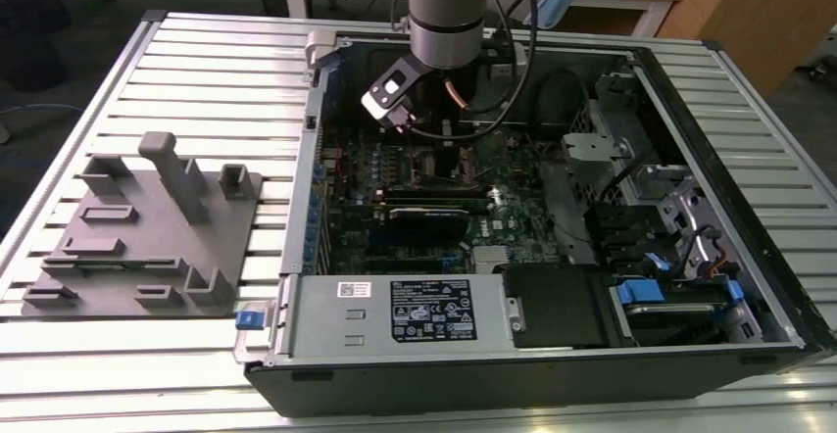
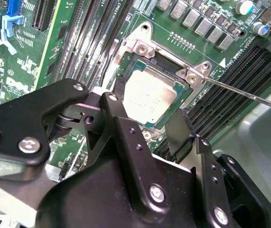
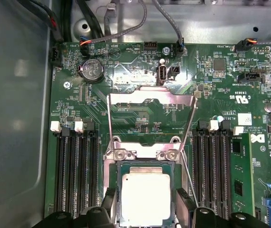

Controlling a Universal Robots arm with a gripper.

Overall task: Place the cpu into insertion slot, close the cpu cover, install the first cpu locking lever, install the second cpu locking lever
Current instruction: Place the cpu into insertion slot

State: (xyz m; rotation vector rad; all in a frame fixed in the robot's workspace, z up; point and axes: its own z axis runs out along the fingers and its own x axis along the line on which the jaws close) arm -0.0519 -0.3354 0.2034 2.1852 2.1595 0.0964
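Claw [image 2: 150, 102] hanging inside the open computer case [image 1: 523, 360], toward 11 o'clock from its middle in the exterior view. Fingers [image 3: 184, 206] spreading wide, flanking the cpu [image 3: 145, 194]. Cpu lying flat in the insertion slot [image 3: 145, 165]. Cpu cover [image 3: 150, 91] standing tipped back, open.

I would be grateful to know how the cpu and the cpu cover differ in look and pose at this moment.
The cpu is a solid dull-silver plate; the cpu cover is a thin frame with a large window showing green board. The cpu lies flat in the insertion slot; the cpu cover stands swung open, off it. Both are squarish silver metal.
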